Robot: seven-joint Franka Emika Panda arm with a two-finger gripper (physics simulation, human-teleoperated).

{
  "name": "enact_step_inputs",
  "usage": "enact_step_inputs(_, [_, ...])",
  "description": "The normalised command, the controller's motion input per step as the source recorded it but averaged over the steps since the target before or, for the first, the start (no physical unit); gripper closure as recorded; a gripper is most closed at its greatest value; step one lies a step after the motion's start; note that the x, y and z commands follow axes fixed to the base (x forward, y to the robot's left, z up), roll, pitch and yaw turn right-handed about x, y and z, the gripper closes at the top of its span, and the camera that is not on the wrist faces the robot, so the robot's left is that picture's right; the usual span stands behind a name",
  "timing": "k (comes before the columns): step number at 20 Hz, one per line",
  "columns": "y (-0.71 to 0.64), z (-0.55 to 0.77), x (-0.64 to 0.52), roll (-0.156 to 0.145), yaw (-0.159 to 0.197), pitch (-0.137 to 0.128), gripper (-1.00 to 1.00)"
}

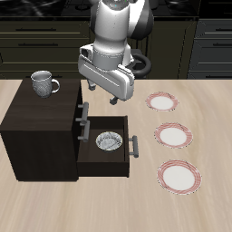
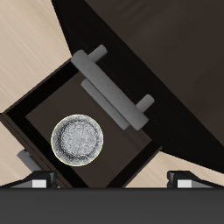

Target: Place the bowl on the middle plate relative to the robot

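The small white-grey bowl (image 1: pixel 110 141) lies inside the open drawer (image 1: pixel 91 154) of the dark cabinet; in the wrist view the bowl (image 2: pixel 76 140) shows whole, with a grey pattern inside. My gripper (image 1: pixel 101 99) hangs above the drawer, well above the bowl, with its fingers spread and nothing between them. Both fingertips (image 2: pixel 37 182) show at the frame's edge in the wrist view. Three white plates with pink-red rims lie in a row beside the cabinet. The middle plate (image 1: pixel 173 136) is bare.
The dark cabinet (image 1: pixel 41 131) has a grey mug (image 1: pixel 43 84) on its top. The other plates lie farther back (image 1: pixel 163 101) and nearer the table's front edge (image 1: pixel 178 176). The drawer's handle (image 1: pixel 135 147) juts toward the plates.
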Motion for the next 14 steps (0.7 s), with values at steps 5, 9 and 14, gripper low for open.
enact_step_inputs(5, [-0.05, -0.20, 0.09, -0.011, -0.154, 0.006, -1.00])
enact_step_inputs(9, [-0.02, -0.12, 0.05, -0.008, -0.092, -0.011, -1.00])
enact_step_inputs(14, [0.04, -0.27, 0.02, 0.007, -0.056, 0.016, -1.00])
